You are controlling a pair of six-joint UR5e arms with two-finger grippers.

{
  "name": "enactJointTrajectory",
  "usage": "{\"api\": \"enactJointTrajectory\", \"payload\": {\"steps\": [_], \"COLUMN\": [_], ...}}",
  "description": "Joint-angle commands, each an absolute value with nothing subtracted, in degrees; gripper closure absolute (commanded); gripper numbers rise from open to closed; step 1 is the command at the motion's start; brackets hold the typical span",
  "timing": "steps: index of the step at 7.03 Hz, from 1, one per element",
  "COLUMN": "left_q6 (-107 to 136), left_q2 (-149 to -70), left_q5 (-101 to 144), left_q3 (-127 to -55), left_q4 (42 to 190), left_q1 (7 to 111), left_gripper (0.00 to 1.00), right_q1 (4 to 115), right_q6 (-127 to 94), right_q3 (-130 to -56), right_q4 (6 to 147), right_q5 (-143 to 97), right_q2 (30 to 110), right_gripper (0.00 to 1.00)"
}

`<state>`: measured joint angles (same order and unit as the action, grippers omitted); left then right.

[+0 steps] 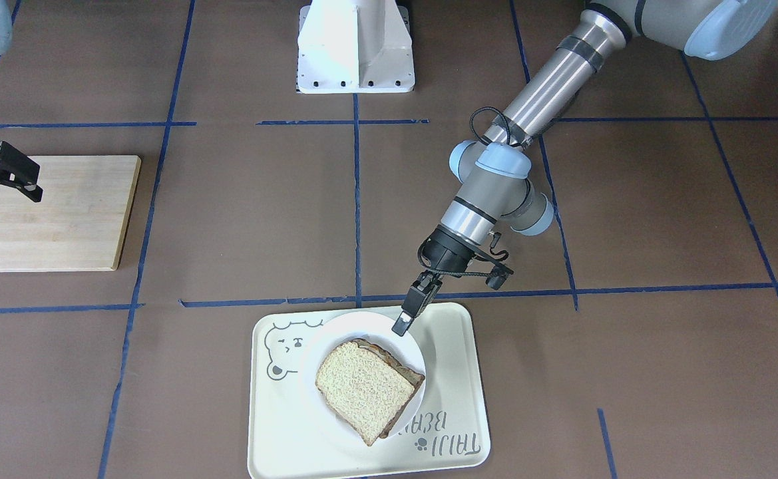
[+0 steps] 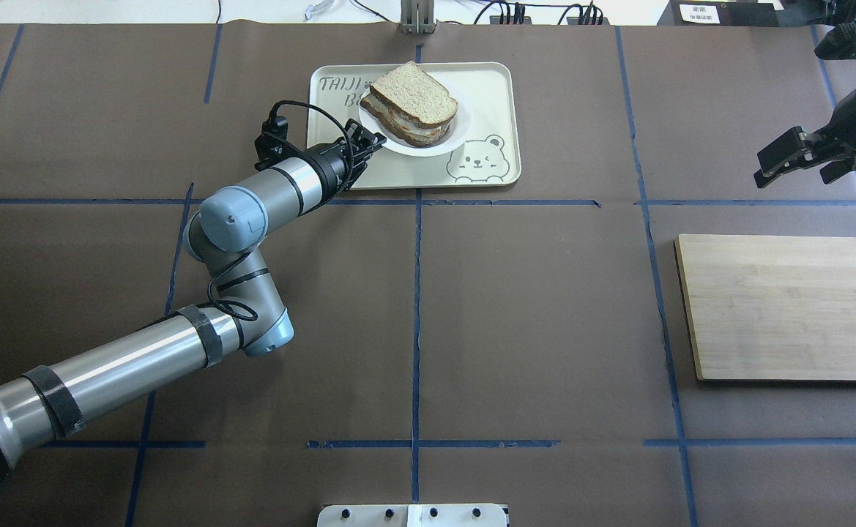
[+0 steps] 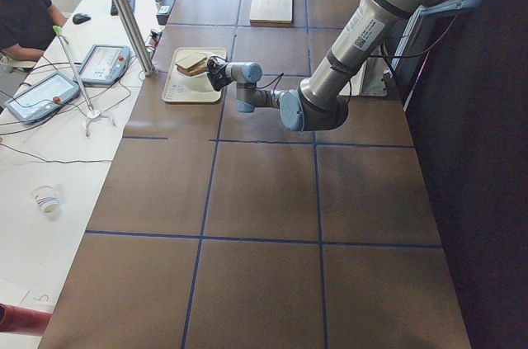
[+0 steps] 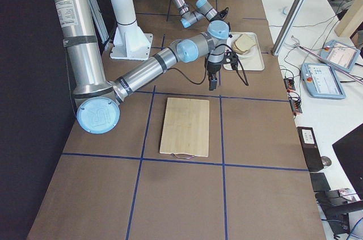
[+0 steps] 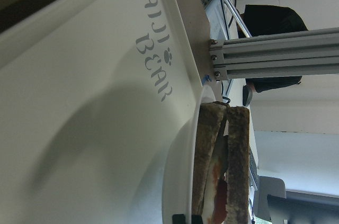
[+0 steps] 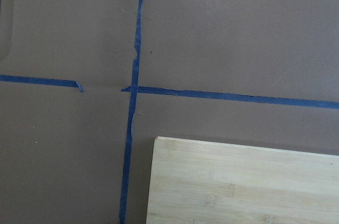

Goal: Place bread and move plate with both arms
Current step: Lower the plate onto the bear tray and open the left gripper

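White plate [image 1: 355, 327], light-brown bread [image 1: 361, 386], cream bear-printed tray [image 1: 462, 352].

bread [image 2: 414, 91] atop another slice [image 2: 392, 121] on plate [image 2: 448, 149], plate in tray [image 2: 497, 110] at counter's [image 2: 545, 329] far middle, board [image 2: 779, 307] well apart to robot's right.

Brown table [image 2: 530, 329]: tray [image 2: 493, 95], wooden board [image 2: 783, 307].

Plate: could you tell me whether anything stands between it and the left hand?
Nothing visible does. The left hand is right at the plate rim nearest the robot, over the tray.
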<state>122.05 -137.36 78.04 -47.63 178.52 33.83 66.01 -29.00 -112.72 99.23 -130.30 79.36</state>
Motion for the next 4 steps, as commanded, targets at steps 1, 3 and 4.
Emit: {"api": "enactJointTrajectory", "payload": {"steps": [1, 3, 4], "left_q6": [122.0, 121.6, 121.6], "left_q2": [-137.7, -137.6, -137.5], "left_q5": [78.1, 78.3, 78.3], "left_q3": [-47.0, -47.0, -47.0], "left_q4": [178.2, 178.1, 178.2], "left_q1": [33.8, 33.8, 33.9], "left_gripper": [0.92, 0.64, 0.49], "right_q1": [66.0, 66.0, 66.0], "right_q6": [-29.0, -29.0, -29.0], "right_q3": [-112.7, -112.6, -112.6], "right_q4": [99.2, 99.2, 99.2], "right_q5": [-130.3, -130.3, -130.3], "right_q2": [79.6, 79.6, 79.6], "right_gripper": [0.0, 0.0, 0.0]}}
